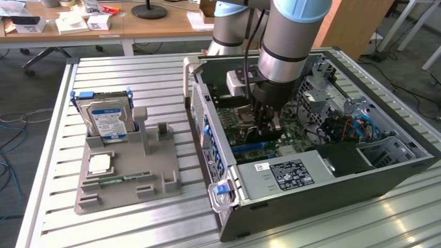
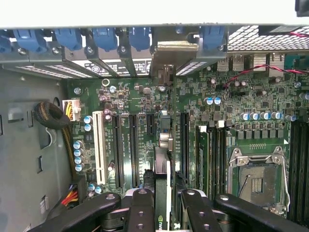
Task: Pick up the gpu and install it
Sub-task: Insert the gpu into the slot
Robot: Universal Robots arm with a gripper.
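Leftmost in the exterior view, a grey tray (image 1: 162, 181) on the slatted table (image 1: 138, 77) carries an upright hard drive (image 1: 107, 121), a processor chip (image 1: 100, 164) and a green memory stick (image 1: 124, 179), well apart from the work. Next comes the open computer case (image 1: 310, 201), into which the arm reaches. The gripper (image 1: 267, 126) hangs low over the motherboard (image 2: 231, 96), its jaws pinching the gpu (image 2: 163, 169). The card stands on edge between black expansion slots (image 2: 131, 145), its metal bracket against the rear wall among blue latches (image 2: 104, 36). An empty processor socket (image 2: 256, 179) lies beside it. Farther right sit the power supply (image 1: 289, 173) and loose blue cables (image 1: 355, 126).
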